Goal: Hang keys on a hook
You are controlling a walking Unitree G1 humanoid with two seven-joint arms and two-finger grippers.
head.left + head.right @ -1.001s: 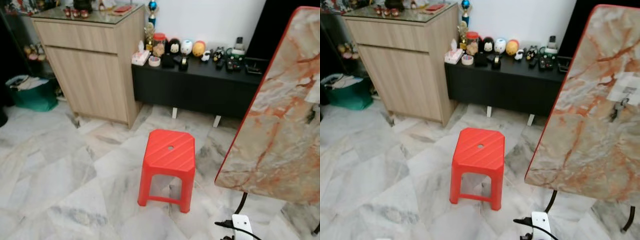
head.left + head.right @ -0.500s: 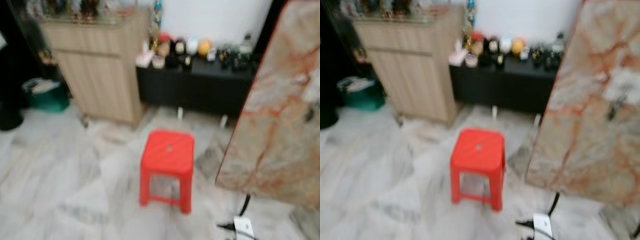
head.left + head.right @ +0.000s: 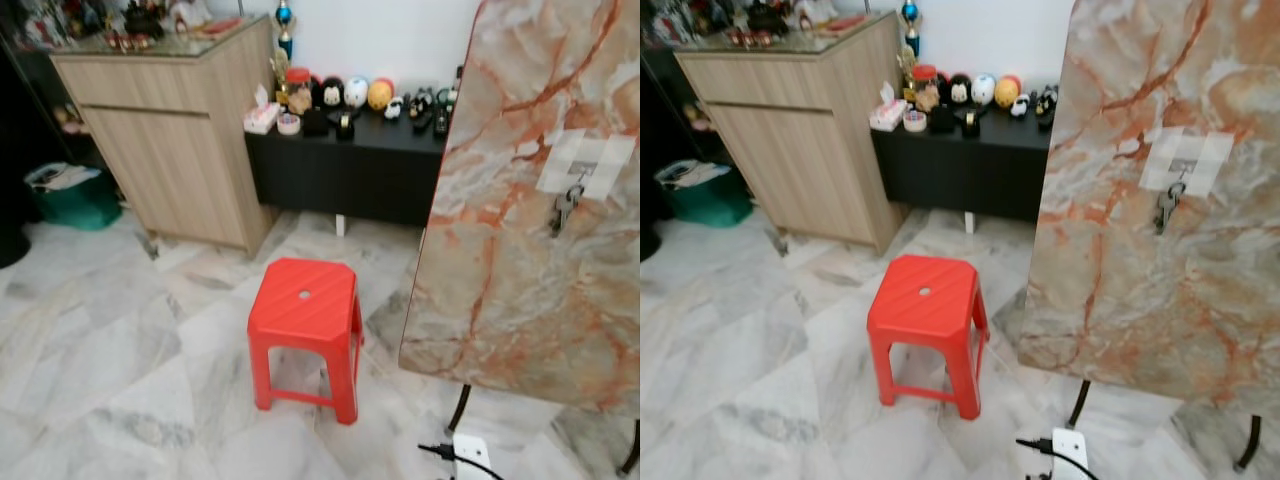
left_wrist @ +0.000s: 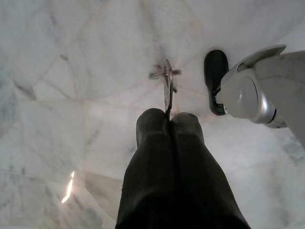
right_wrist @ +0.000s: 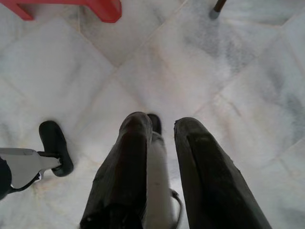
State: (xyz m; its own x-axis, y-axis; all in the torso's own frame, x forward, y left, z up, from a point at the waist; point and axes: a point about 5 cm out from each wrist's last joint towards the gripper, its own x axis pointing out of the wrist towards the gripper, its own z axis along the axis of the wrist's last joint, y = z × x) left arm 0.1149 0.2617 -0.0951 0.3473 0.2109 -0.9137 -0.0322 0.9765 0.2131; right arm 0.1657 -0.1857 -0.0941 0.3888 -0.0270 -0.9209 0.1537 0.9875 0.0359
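Keys hang just past the left gripper fingertips, pinched between closed fingers – carried low for the walk; right gripper idles, fingers apart – hook on the board well ahead

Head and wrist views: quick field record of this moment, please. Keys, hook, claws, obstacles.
held keys: pinched in the shut left claw, hanging low over the marble floor
hook: on a pale patch of the marble panel, another key bunch already hanging there
right claw: open, holding nothing, pointing at the floor
obstacles: red stool left of the panel; white power strip at the panel's foot
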